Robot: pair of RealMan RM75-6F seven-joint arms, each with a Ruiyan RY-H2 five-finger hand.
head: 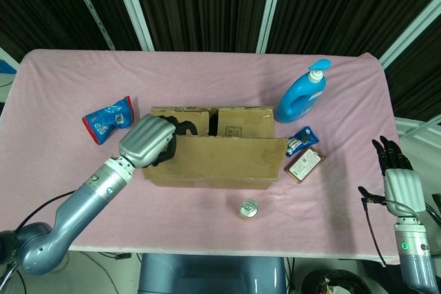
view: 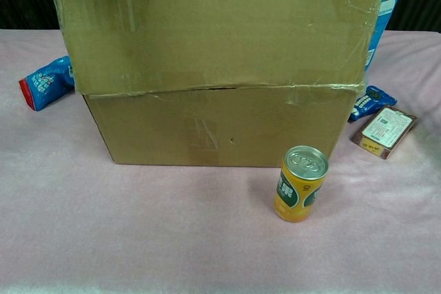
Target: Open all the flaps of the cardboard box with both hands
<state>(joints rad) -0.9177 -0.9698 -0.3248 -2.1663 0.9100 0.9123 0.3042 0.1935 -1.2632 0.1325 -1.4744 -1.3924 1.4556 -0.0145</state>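
Pink cloth covers the table, where the cardboard box (head: 213, 149) sits mid-table with its light, stiff, tape-slick near flap (view: 213, 25) raised by the left hand (head: 148, 141) gripping its left edge (the best hold), the right hand (head: 398, 177) idle, empty, fingers straight.

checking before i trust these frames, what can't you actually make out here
- Box inside: chest view, the raised front flap blocks it; head view shows only inner flaps and a dark gap behind it.
- Left hand fingers: head view, tucked behind that flap's edge; absent from chest view.
- Blue bottle: chest view, mostly behind the flap.
- Right hand: head view, at the frame's edge; absent from chest view.
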